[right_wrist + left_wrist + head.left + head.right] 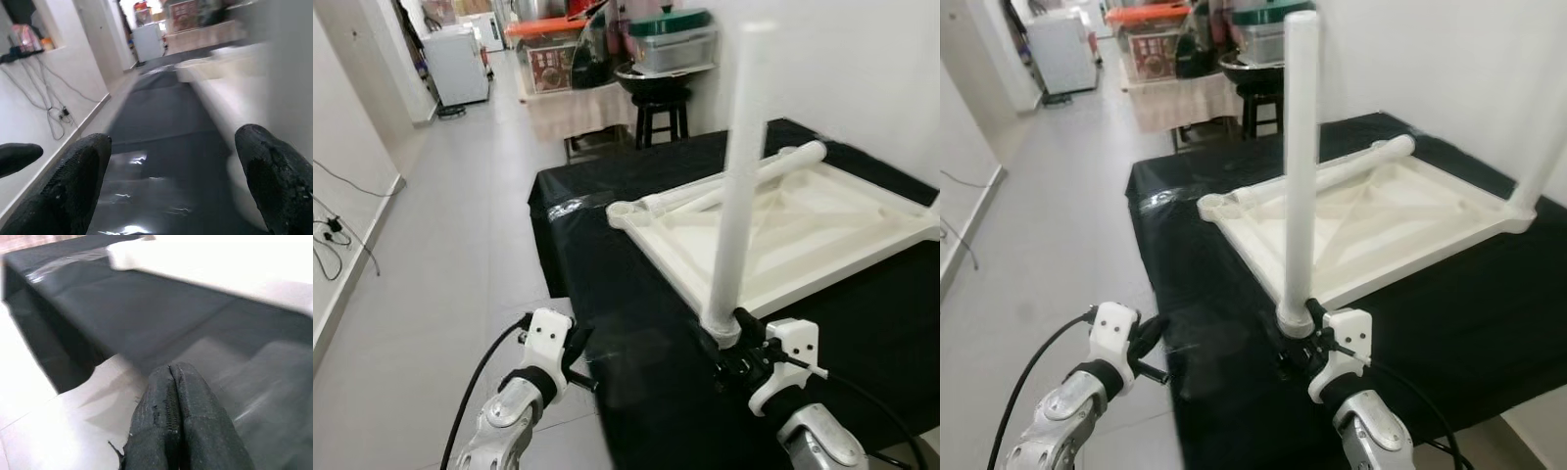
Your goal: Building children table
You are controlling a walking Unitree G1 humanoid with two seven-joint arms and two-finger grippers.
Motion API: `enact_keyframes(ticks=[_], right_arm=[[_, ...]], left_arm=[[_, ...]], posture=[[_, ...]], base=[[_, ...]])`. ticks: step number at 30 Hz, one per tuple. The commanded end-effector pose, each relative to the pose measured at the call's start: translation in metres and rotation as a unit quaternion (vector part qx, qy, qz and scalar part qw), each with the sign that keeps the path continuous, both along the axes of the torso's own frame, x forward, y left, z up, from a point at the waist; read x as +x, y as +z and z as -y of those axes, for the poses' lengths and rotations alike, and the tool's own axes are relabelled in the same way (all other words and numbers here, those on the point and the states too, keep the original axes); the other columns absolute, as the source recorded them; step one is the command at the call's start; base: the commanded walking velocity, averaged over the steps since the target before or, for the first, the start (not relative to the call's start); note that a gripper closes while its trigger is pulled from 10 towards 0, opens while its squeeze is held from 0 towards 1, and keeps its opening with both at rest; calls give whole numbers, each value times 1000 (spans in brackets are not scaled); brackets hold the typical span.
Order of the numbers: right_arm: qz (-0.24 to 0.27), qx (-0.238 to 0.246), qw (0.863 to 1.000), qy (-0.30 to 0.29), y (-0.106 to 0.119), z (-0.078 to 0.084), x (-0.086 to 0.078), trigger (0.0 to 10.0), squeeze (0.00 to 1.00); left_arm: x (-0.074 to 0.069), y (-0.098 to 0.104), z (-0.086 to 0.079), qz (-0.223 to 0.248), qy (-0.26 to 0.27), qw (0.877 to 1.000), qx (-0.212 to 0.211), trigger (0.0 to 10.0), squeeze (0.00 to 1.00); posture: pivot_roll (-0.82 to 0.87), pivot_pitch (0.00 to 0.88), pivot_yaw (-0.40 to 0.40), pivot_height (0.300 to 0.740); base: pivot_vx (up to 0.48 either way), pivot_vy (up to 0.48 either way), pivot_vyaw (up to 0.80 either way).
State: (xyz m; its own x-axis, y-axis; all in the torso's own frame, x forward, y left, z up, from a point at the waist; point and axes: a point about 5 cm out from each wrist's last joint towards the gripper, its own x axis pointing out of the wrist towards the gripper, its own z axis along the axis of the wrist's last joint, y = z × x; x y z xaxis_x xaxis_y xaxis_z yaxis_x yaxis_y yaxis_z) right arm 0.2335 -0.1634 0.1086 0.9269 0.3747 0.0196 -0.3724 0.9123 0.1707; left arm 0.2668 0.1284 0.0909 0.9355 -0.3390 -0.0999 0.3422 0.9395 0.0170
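Standing upright, the table leg (1300, 166) rises just beside the spread right fingers (276, 183).

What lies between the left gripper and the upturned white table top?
Only bare black cloth lies there. In the left eye view, the shut left gripper sits near the cloth's left edge, apart from the white table top; nothing stands between them.

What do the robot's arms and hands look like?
Both arms are shiny silver metal. Each wrist has a white plastic block and a black cable trailing away. The left end effector and right end effector each have two long black fingers with a rough, rubbery surface.
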Motion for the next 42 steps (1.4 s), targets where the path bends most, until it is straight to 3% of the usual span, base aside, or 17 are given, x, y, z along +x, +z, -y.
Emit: enact_keyframes(ticks=[1,15,22,28,31,42], right_arm=[[8,2,1000,19,4,-9,0,10000,0],[31,-63,996,48,13,-20,12,10000,0],[19,-104,994,-18,12,-17,31,10000,0],[11,-115,993,-29,11,-16,33,10000,0],[-26,-89,995,-29,-1,-16,35,10000,0],[-35,-81,996,-26,-6,-20,42,10000,0]], left_arm=[[-1,-6,-7,-13,9,1000,10,10000,0],[1,-3,-5,-10,5,1000,5,10000,0],[2,-1,-6,-1,-1,1000,4,10000,0],[0,2,-5,5,-11,1000,3,10000,0],[0,4,-5,14,-13,1000,-7,10000,0],[4,2,-1,12,-21,1000,-5,10000,0]], posture=[[-57,0,29,740],[-63,0,29,740],[-39,0,21,740],[-42,0,21,740],[-46,0,24,740],[-47,0,25,740]], base=[[0,465,0],[0,465,0],[0,253,0],[0,0,0],[0,0,0],[257,0,347]])
